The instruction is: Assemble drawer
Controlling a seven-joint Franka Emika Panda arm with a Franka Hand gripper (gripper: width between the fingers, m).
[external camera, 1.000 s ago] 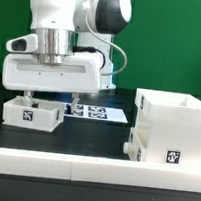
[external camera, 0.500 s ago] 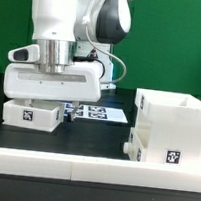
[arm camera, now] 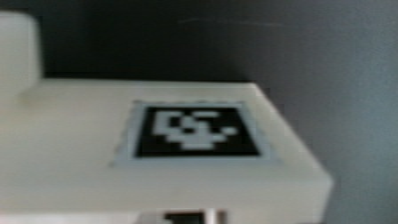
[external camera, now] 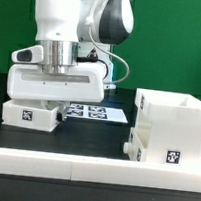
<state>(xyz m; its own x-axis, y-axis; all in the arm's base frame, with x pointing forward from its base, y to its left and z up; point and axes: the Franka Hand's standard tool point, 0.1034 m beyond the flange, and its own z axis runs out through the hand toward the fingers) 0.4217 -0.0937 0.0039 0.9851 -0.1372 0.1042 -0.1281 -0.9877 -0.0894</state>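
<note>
A small white open-top tray (external camera: pixel 30 114) with a black-and-white tag stands at the exterior view's left. My gripper (external camera: pixel 50 103) hangs straight down right over it, and a finger shows at the tray's rim; the jaws are partly open and closing on the tray's wall. The wrist view is filled by the tray's white wall (arm camera: pixel 107 150) and its tag (arm camera: pixel 192 130). The tall white housing (external camera: pixel 173 116) stands at the exterior view's right. A second tray (external camera: pixel 142 148) sits at the housing's lower part, next to a tag.
The marker board (external camera: pixel 95 112) lies flat behind the tray, partly hidden by my hand. A long low white rail (external camera: pixel 82 165) edges the table's front. Dark table surface lies between the tray and the housing.
My hand has stayed almost still over the small tray. The finger that showed below the hand still shows, at the tray's rim. The tray and housing have not moved.
</note>
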